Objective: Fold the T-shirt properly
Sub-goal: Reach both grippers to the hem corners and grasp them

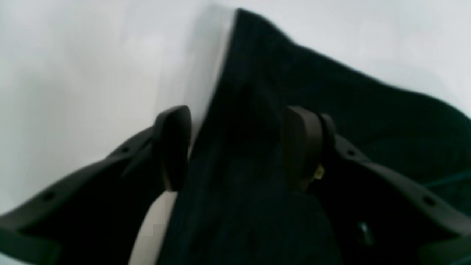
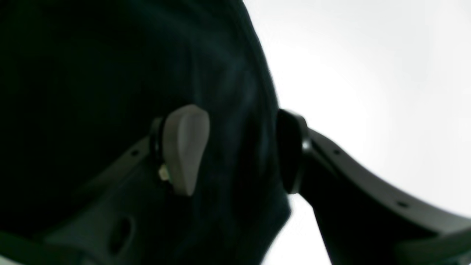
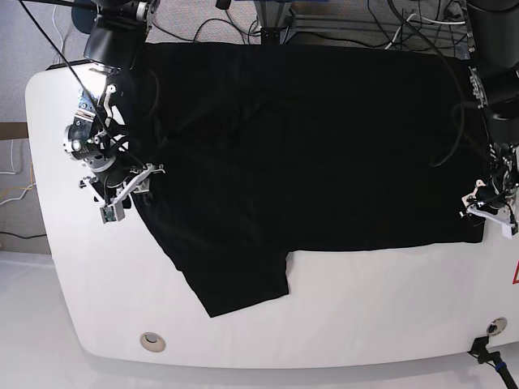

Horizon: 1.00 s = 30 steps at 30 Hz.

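Lying flat on white table [image 3: 365, 316], black T-shirt [image 3: 308, 154] — both jaws spread astride its edges, cables [image 3: 389, 28] behind.

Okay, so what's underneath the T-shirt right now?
The black T-shirt lies spread on the white table, which shows bare around its near edges. Whatever is beneath the cloth itself is covered, and no print can be seen on the side facing up.

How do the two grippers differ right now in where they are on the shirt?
The left gripper sits at the shirt's hem corner on the base view's right; the right gripper sits at its sleeve side on that view's left. The left's visible pads are both dark; one of the right's is pale grey. Both straddle a cloth edge with jaws apart.
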Each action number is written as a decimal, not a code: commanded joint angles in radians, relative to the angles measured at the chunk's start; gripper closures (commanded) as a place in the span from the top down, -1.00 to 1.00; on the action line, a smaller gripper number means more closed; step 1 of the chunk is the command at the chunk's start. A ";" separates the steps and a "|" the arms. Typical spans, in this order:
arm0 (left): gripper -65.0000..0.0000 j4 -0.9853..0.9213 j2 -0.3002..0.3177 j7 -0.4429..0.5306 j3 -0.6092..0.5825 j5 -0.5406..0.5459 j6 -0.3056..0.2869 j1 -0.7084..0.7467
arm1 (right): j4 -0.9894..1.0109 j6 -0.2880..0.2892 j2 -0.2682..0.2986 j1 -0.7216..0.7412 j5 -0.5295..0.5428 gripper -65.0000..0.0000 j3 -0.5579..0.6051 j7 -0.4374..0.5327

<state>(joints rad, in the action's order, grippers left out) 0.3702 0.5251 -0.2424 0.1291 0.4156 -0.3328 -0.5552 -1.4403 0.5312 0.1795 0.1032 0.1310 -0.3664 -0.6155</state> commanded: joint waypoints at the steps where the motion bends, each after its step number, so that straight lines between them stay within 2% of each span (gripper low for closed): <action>1: 0.08 0.013 -0.010 -0.007 0.001 0.004 -0.022 -0.024 | -0.007 -0.007 0.019 0.043 0.003 0.01 -0.006 0.021; 8: 0.07 0.100 -0.023 -0.008 -0.001 0.004 -0.021 -0.013 | 0.313 -0.010 0.048 0.295 0.003 0.01 -0.003 0.024; 12: 0.07 0.103 -0.023 -0.008 -0.001 0.004 -0.021 -0.013 | 0.560 -0.012 0.064 0.459 -0.008 0.01 -0.003 0.116; 18: 0.07 0.103 -0.021 -0.008 -0.001 0.004 -0.022 -0.013 | 0.838 -0.013 0.062 0.634 -0.121 0.01 -0.003 0.257; 22: 0.07 0.105 -0.020 -0.008 -0.001 0.004 -0.024 -0.012 | 0.959 -0.013 0.050 0.682 -0.124 0.01 -0.004 0.305; 26: 0.07 0.108 -0.016 -0.008 -0.001 0.009 -0.024 0.013 | 0.967 -0.015 0.016 0.671 -0.124 0.01 -0.006 0.306; 30: 0.07 0.151 -0.015 -0.008 0.001 0.009 -0.024 0.047 | 0.967 -0.015 0.010 0.634 -0.120 0.01 -0.006 0.308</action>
<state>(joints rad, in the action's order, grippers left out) 0.4953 0.4892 -0.2703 0.1253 0.4118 -0.3523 -0.4927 -0.4568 0.5098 0.1772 0.7013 0.0025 -0.3717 -0.3336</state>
